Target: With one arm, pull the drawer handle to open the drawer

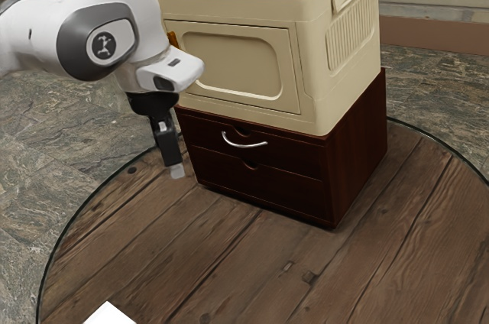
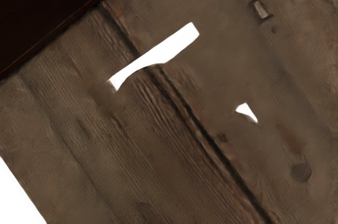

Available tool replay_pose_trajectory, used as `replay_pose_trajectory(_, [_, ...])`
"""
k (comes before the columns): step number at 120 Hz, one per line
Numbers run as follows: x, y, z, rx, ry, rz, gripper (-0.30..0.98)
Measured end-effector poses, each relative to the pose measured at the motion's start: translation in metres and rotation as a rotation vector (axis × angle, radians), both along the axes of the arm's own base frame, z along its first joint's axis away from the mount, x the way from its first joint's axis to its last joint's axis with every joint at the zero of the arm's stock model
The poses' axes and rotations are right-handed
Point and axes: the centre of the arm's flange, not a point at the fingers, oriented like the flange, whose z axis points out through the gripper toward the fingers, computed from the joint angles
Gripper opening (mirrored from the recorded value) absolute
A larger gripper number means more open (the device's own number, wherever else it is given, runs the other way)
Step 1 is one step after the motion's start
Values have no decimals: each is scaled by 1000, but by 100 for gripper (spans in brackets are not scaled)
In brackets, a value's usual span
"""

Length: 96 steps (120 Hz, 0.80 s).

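Curved silver metal handle [image 1: 244, 145]: long axis runs sideways along dark-brown wooden drawer [image 1: 294, 155], facing outward. Black gripper [image 1: 177, 171] near, apart; can't tell if open or closed.

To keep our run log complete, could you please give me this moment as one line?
upper drawer: closed | curved metal handle: ungripped | gripper: off handle, toward exterior view's left | pull: not started

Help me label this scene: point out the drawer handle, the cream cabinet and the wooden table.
Drawer handle [image 1: 244, 146]: exterior view, middle of curved bar.
Cream cabinet [image 1: 237, 64]: exterior view, front panel.
Wooden table [image 1: 237, 270]: exterior view, bare planks.
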Motion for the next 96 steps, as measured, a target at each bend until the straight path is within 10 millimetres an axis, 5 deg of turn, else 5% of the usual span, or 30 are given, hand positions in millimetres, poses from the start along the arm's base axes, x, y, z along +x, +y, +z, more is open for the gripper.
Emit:
replay_pose_trajectory(20, [-4,-9,10,1,-24,-58,69])
replay_pose_trajectory(45, [-5,4,13,6,-39,-131,69])
replay_pose_trajectory(78, [31,4,-7,45,-129,-417,68])
replay_pose_trajectory(96, [43,1,-16,63,-182,-544,56])
